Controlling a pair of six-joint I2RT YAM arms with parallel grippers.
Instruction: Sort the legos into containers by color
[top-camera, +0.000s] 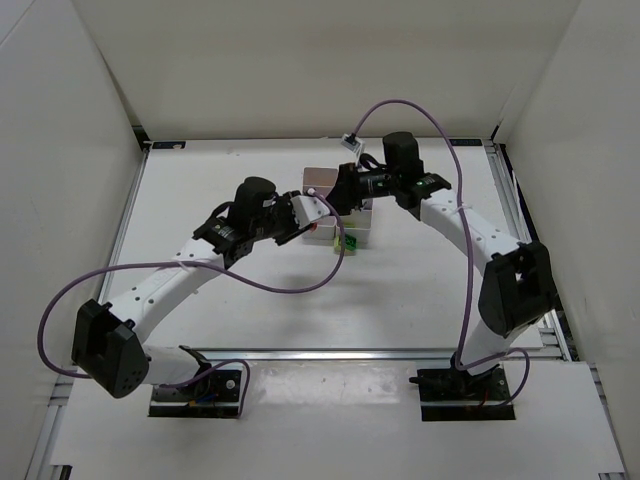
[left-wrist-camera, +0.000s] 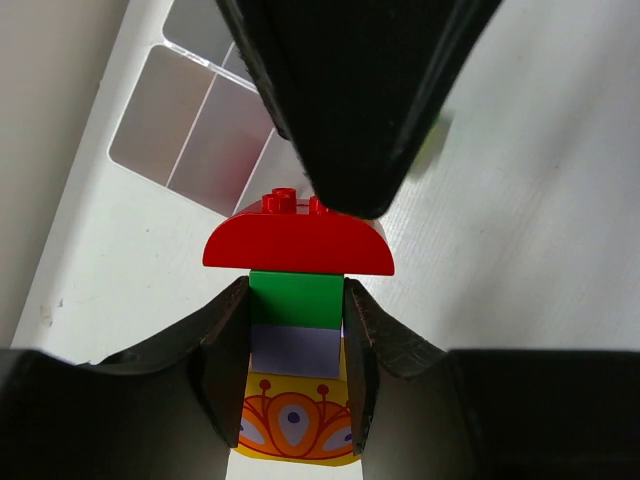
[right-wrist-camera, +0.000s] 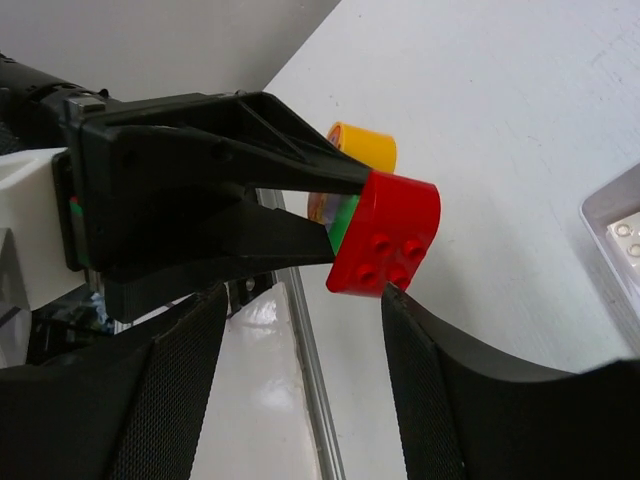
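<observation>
The left claw (left-wrist-camera: 295, 310) grips a stack of bricks (left-wrist-camera: 296, 300) at the centre of the left wrist view: red arched brick (left-wrist-camera: 297, 243) on top, then green and pale purple. The right claw (right-wrist-camera: 305, 300) is spread wide, one finger just beside the red brick. The containers (left-wrist-camera: 185, 125) sit at the upper left.

A robotics lab cell: white panel walls (top-camera: 60, 150) enclose a white table (top-camera: 400, 300) edged with aluminium rails (top-camera: 330, 353).

Plain white walls (top-camera: 300, 60) enclose a white table (top-camera: 400, 300) edged with metal rails (top-camera: 330, 353), under even, soft light.
</observation>
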